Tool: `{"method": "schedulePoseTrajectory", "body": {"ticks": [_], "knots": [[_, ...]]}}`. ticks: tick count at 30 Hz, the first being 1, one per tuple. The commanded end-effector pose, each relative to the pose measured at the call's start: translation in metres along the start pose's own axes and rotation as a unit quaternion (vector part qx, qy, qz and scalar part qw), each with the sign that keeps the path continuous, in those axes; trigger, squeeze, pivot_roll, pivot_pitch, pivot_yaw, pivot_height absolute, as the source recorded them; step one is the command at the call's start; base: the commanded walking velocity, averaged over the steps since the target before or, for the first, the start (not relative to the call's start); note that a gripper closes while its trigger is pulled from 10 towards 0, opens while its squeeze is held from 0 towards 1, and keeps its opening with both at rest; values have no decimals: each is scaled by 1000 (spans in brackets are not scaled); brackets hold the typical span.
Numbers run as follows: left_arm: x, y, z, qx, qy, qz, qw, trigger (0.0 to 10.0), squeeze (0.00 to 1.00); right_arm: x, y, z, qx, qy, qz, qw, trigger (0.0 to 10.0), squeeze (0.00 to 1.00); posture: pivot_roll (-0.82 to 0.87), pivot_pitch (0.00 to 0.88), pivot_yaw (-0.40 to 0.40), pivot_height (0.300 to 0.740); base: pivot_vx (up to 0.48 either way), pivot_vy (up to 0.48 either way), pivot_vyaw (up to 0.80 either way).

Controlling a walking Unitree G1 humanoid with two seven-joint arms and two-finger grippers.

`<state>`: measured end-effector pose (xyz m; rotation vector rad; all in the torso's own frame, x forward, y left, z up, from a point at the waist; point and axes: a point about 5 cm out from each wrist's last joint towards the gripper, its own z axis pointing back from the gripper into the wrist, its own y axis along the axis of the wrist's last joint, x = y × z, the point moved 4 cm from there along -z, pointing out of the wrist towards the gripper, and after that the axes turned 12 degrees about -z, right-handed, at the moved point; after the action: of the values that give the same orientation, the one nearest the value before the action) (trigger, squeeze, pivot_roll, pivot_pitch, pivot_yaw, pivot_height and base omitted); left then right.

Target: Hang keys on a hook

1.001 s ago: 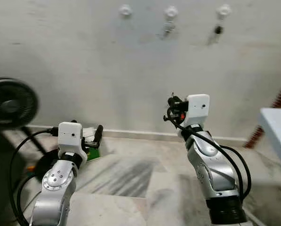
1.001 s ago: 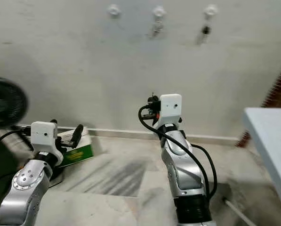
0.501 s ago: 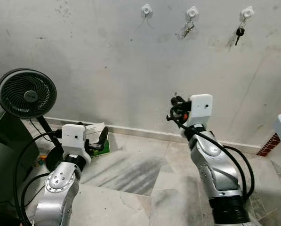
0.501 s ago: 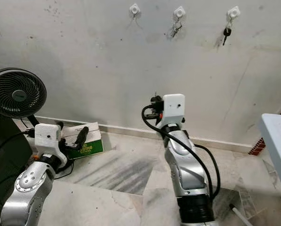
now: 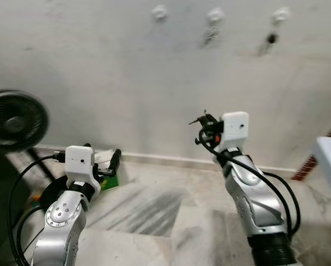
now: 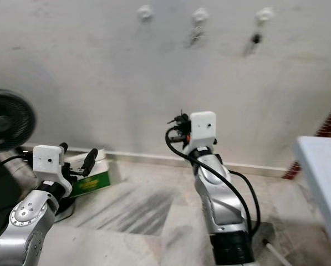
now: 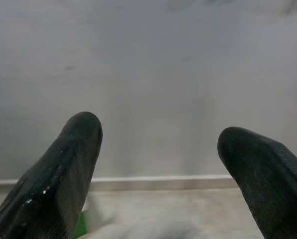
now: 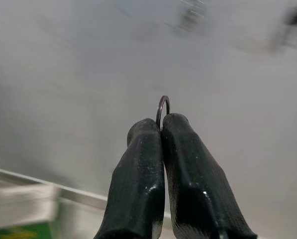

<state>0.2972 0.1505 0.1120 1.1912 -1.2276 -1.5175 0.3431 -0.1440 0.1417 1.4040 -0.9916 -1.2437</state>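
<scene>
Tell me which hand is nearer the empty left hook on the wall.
Right. The right hand, shut on a key ring, is raised below and to the right of the empty hook. The left hand sits open, farther down and to the left.

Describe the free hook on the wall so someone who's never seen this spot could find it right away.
High on the grey wall runs a row of three white hooks. The free hook is the leftmost of them, above the floor fan's side of the room. Unlike its two neighbours, nothing hangs from it.

head pair: down at wall (shared) | wrists: along fingers, wallward
</scene>
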Motion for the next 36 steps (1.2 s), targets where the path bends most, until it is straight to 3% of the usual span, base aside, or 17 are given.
{"method": "schedulePoseTrajectory", "body": {"ticks": [1, 10, 15, 18, 36], "knots": [[-18, 3, 4, 4, 25, -13, 1000, 10000, 0, -14, 14, 1, 25, 29, 5, 999, 10000, 0, 75, 0, 28, 740, 379, 0, 0], [-20, -5, 20, -6, 18, -16, 1000, 10000, 0, 1, 10, 34, 26, 36, 53, 998, 10000, 0, 56, 0, 23, 740, 376, 0, 0], [-19, -10, 28, -13, 17, -16, 1000, 10000, 0, 12, 8, 53, 23, 36, 115, 992, 10000, 0, 52, 0, 20, 740, 372, 0, 0], [-19, -11, 29, -14, 18, -14, 1000, 10000, 0, 17, 3, 58, 11, 31, 112, 993, 10000, 0, 45, 0, 18, 740, 371, 0, 0], [-17, -12, 33, -20, 21, -8, 1000, 10000, 0, 10, -2, 58, 2, 40, 104, 994, 10000, 0, 50, 0, 13, 740, 336, 0, 0]]}}
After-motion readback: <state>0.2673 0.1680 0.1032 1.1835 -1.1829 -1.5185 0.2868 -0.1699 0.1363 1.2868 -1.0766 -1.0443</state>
